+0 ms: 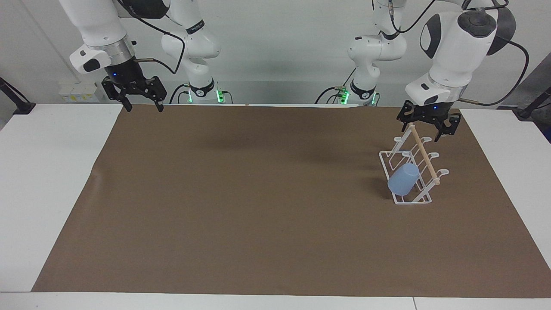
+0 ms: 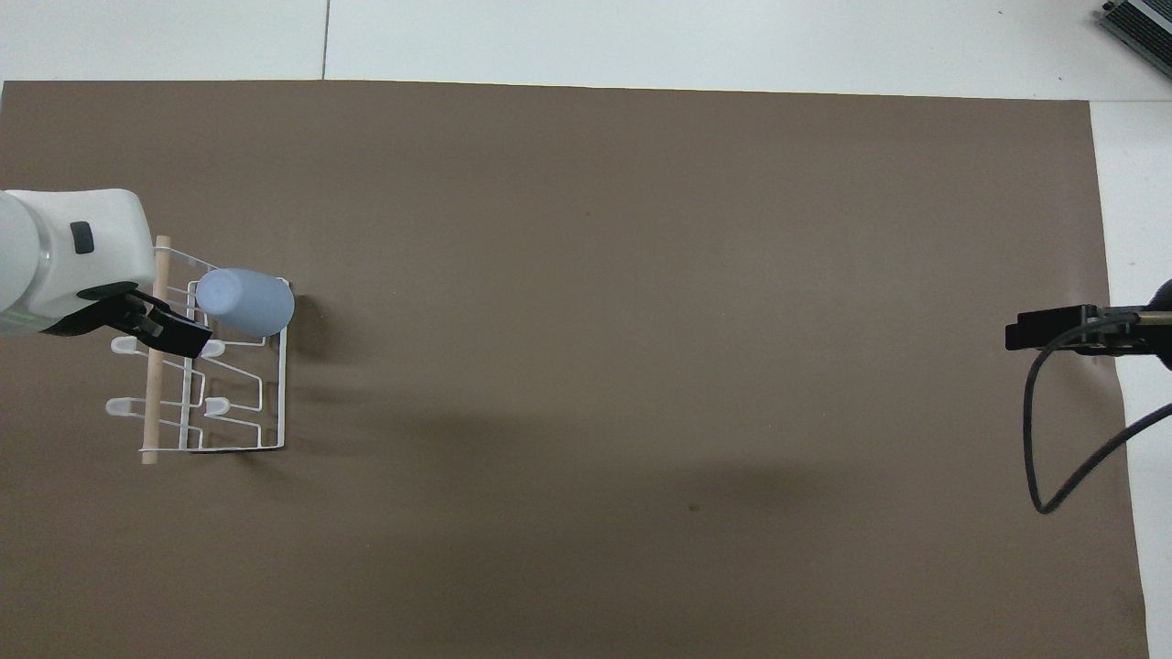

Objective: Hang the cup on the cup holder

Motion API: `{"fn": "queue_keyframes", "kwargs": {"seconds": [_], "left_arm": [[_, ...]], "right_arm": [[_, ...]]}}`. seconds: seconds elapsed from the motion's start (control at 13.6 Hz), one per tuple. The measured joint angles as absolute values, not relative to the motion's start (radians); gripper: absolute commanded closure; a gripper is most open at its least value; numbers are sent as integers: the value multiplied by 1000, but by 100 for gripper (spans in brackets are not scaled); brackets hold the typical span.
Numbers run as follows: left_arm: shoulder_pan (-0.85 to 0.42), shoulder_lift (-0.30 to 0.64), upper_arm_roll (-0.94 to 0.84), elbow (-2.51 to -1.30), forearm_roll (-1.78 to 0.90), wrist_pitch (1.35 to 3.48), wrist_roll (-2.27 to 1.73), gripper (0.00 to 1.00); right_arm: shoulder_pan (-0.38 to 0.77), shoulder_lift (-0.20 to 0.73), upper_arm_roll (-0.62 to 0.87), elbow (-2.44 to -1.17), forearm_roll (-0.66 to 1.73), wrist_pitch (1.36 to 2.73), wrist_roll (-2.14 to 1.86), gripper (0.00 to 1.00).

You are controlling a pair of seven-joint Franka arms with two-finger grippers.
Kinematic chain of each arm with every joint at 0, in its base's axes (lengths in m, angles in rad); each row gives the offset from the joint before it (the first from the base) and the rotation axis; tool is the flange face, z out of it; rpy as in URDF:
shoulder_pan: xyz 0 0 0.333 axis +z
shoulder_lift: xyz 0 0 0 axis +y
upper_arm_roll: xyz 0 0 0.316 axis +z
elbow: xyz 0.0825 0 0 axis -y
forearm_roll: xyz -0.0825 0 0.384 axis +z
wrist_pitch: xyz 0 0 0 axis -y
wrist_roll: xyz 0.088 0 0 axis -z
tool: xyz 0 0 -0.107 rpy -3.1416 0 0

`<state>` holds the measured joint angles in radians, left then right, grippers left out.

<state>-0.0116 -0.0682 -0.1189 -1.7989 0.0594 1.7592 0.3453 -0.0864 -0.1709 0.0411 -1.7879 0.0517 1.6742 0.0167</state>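
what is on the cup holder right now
One light blue cup hangs mouth-down over a prong at the end of the cup holder farthest from the robots. The other prongs are bare. The prong inside the cup is covered.

My workspace is just a big brown paper sheet (image 1: 258, 202) spread flat over the white table (image 1: 47, 181), with a black clamp mount (image 1: 17, 101) at each end and some grey gear (image 2: 1140, 23) poking in at one corner.
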Motion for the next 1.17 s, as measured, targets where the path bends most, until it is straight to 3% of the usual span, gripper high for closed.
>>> {"fn": "queue_keyframes", "kwargs": {"seconds": [0.37, 1.17], "left_arm": [[60, -68, -117, -1758, 13, 1738, 307, 0], [47, -66, -124, -1699, -18, 1640, 218, 0]], "right_arm": [[-86, -171, 41, -1788, 52, 1674, 17, 0], [-86, -171, 41, -1788, 52, 1674, 17, 0]]}}
